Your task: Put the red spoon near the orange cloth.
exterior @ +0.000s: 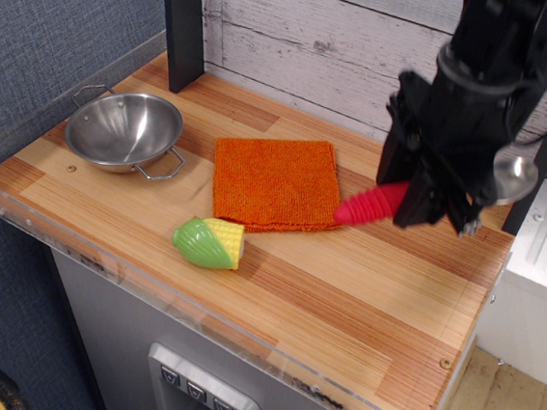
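My black gripper (427,205) is shut on the red spoon (370,205) and holds it lifted above the right part of the wooden table. The ribbed red handle points left and down toward the orange cloth's right edge. The spoon's silver bowl (516,174) sticks out to the right of the gripper. The orange cloth (276,183) lies flat in the middle of the table, left of the gripper.
A steel bowl (124,131) with handles sits at the back left. A green-and-yellow toy corn (210,243) lies in front of the cloth. A black post (182,24) stands at the back left. A clear acrylic rim (195,319) edges the table.
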